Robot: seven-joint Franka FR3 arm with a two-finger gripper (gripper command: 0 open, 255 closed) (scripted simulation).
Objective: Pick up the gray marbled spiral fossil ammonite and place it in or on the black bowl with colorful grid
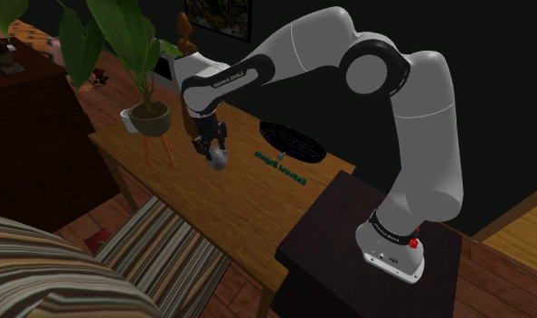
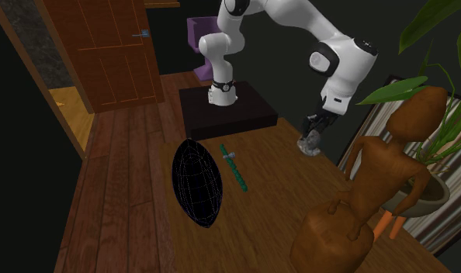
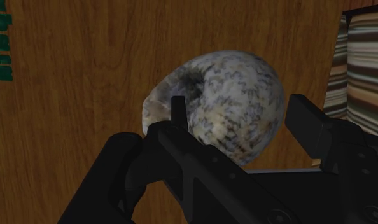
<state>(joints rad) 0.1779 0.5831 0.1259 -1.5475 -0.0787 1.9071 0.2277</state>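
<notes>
Grey marbled ammonite (image 3: 223, 105) sits clasped between the two black fingers (image 3: 308, 124)

In the wrist view the hand (image 3: 240, 108) covers the lower part of the ammonite (image 3: 232, 76).

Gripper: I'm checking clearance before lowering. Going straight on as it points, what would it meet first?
The gripper, shut on the ammonite, points down at the wooden table; bare tabletop comes first, probably touched by the ammonite. Height above it is unclear.
</notes>
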